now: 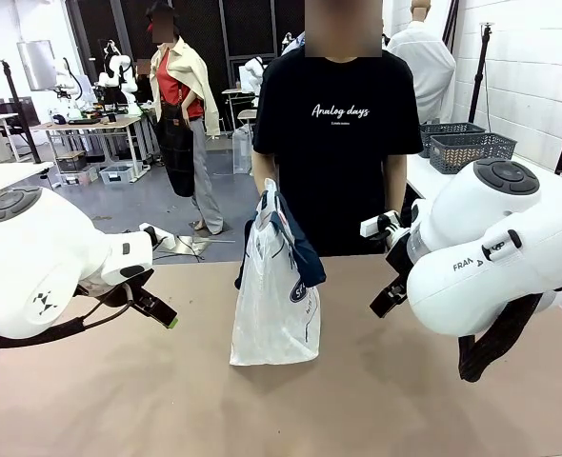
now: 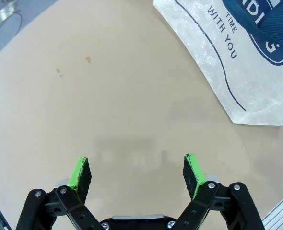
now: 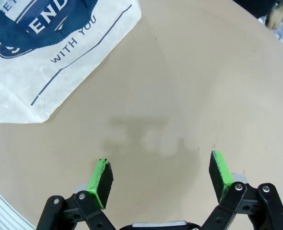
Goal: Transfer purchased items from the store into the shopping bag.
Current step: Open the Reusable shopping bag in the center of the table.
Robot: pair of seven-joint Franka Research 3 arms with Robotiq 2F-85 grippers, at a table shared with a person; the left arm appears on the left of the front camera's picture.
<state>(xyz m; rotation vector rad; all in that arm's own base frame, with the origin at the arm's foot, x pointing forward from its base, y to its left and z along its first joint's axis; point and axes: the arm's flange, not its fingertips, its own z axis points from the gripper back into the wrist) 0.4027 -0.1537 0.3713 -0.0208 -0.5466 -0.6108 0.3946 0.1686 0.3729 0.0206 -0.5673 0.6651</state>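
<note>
The shopping bag (image 1: 276,309), whitish plastic with navy handles and a round navy logo, stands on the middle of the table, and no hand holds it up. My left gripper (image 1: 159,309) hovers open to its left, my right gripper (image 1: 389,297) open to its right, both apart from it. The left wrist view shows the left gripper (image 2: 136,165) over bare tabletop with the bag (image 2: 247,62) at the upper right. The right gripper (image 3: 158,167) has the bag (image 3: 36,62) at its upper left. The purchased items are out of view. Dark grey mesh baskets (image 1: 467,148) stand far back right; I cannot tell whether one is the store.
The tan table (image 1: 119,400) spreads wide on both sides of the bag. The person in a black T-shirt (image 1: 338,143) stands at the far edge, right behind the bag. My bulky white arms (image 1: 500,248) flank the table's left and right sides.
</note>
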